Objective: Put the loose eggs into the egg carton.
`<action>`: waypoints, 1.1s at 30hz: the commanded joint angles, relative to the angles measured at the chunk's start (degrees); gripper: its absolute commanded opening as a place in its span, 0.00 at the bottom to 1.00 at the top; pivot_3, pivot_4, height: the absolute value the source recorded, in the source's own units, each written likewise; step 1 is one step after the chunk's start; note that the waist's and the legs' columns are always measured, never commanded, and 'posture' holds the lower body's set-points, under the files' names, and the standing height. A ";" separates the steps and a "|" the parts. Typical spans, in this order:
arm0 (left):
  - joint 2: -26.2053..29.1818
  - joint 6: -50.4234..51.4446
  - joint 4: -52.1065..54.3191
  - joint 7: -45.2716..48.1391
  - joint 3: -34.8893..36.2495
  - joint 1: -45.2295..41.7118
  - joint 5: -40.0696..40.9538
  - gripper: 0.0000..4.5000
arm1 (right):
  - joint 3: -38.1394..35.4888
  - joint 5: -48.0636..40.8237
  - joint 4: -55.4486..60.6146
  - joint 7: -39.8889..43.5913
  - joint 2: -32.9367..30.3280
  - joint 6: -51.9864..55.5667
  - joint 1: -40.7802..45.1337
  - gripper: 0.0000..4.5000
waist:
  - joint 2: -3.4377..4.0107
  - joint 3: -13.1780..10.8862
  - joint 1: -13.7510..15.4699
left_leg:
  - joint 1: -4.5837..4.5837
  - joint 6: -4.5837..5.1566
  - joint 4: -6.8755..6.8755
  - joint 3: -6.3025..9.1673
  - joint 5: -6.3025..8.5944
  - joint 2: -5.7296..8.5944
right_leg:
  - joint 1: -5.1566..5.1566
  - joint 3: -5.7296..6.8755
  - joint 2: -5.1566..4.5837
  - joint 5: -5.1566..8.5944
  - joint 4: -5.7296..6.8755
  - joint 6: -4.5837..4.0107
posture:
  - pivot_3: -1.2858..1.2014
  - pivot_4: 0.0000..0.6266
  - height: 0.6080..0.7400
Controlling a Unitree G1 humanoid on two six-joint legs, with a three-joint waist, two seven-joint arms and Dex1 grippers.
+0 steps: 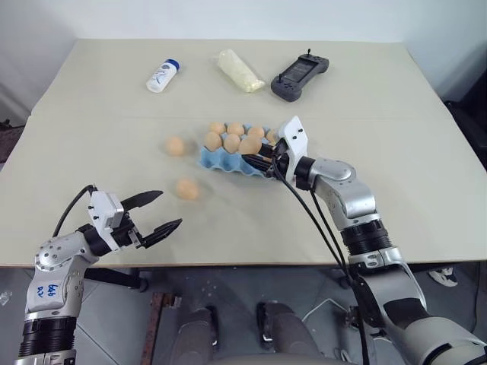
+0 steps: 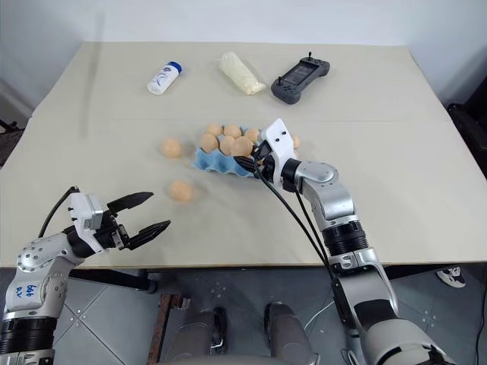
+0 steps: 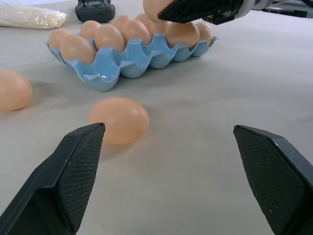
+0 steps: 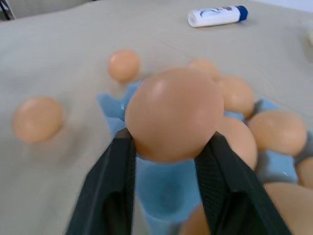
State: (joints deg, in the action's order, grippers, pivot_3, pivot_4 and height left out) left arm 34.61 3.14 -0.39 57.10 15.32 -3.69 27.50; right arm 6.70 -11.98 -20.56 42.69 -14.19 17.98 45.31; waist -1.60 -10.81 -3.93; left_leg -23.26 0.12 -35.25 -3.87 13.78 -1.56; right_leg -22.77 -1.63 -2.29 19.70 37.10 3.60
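The light blue egg carton (image 1: 214,160) lies mid-table with several tan eggs in its cups. My right gripper (image 4: 168,137) is opening, one egg (image 4: 173,112) still between its fingertips, just above the carton's near cups (image 4: 164,188). Two loose eggs lie on the table to the carton's left: one (image 1: 176,146) beside it, the other (image 1: 187,188) nearer me. My left gripper (image 1: 167,209) stands open and empty at the table's front left, level, pointing toward the nearer loose egg (image 3: 120,120), a short way from it.
At the back of the table lie a white bottle (image 1: 163,76), a pale yellow bag (image 1: 240,71) and a dark grey controller (image 1: 298,77). The table's front edge (image 1: 251,262) runs just behind my left gripper. Black cables (image 1: 316,217) hang along my right forearm.
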 commanded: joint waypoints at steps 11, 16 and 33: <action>0.02 -0.39 1.92 -1.00 1.01 0.01 0.79 1.00 | -1.77 -2.00 6.06 5.42 -2.98 0.02 1.37 0.99 | 0.00 0.00 -0.51 | 0.03 0.03 -0.01 0.01 -0.04 -0.01 | 0.00 0.01 0.01 0.00 0.16 0.01 | 0.52 0.24 1.00; -0.08 0.55 3.52 -3.84 2.62 1.63 1.22 1.00 | -3.54 -7.03 9.65 14.34 -8.68 1.36 -0.78 0.99 | 0.00 0.00 -0.45 | 0.02 0.03 -0.01 0.02 -0.04 0.00 | 0.01 0.02 0.00 0.00 0.08 0.01 | 0.52 0.24 1.00; -15.98 7.60 22.71 -35.41 4.22 13.63 -3.65 1.00 | -6.83 -10.64 -12.09 42.41 -17.91 -11.69 1.15 0.99 | -0.01 -0.01 -0.11 | 0.11 0.08 -0.16 0.00 -0.06 0.02 | 0.12 -0.02 0.01 -0.04 0.17 0.07 | 0.52 0.24 1.00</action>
State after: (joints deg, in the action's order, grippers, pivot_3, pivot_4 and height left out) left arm 19.10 11.05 18.03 23.42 20.12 9.16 24.89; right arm 0.72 -22.09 -31.86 82.22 -31.33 7.49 45.11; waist -1.61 -10.81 -4.04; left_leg -23.16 0.19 -35.46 -3.87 13.72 -1.55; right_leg -22.65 -1.65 -2.27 19.66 37.29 3.67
